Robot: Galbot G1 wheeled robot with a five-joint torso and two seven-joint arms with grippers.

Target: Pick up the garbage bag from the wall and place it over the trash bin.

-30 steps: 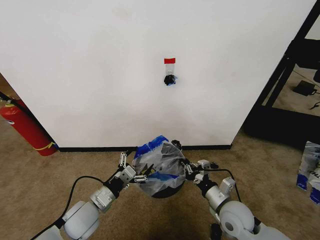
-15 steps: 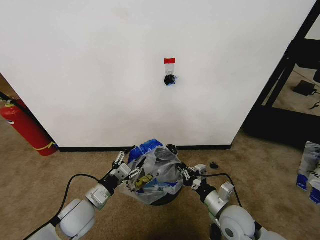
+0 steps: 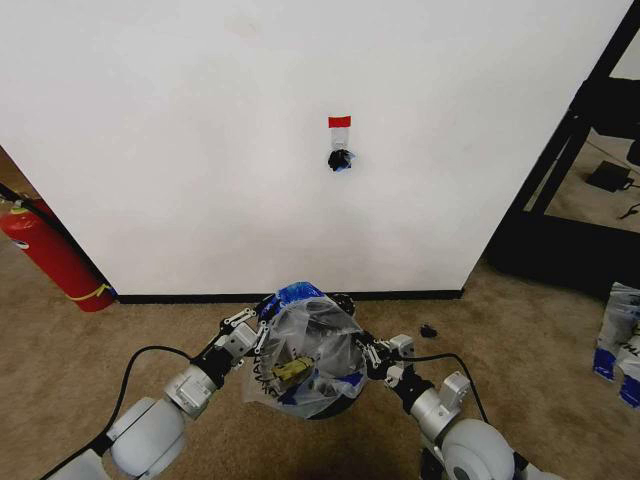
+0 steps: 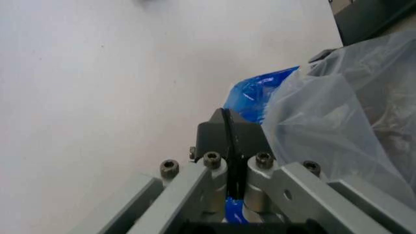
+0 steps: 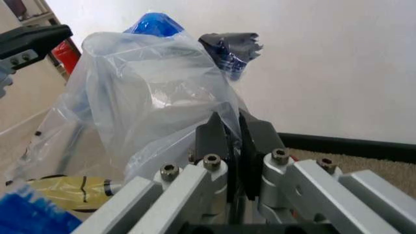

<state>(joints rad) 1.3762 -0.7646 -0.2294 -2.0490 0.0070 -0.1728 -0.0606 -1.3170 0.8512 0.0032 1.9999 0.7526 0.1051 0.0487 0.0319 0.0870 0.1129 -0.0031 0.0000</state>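
We've got the garbage bag (image 3: 305,352) off the wall (image 3: 200,150) and draped over the trash bin (image 3: 335,405); seating it round the rim looks unfinished. Left gripper (image 3: 258,338) and right gripper (image 3: 362,352) are both pinched tight on opposite bag edges, jaws nearly touching.

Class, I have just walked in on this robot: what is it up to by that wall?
The robot holds the garbage bag stretched between both hands, low in front of the white wall. The left hand is shut on the bag's blue-patched edge, and the right hand is shut on the opposite side. The bag is draped over the top of the trash bin, whose dark lower part shows beneath it. The black hook on the wall, under a red tape strip, is bare of the bag.
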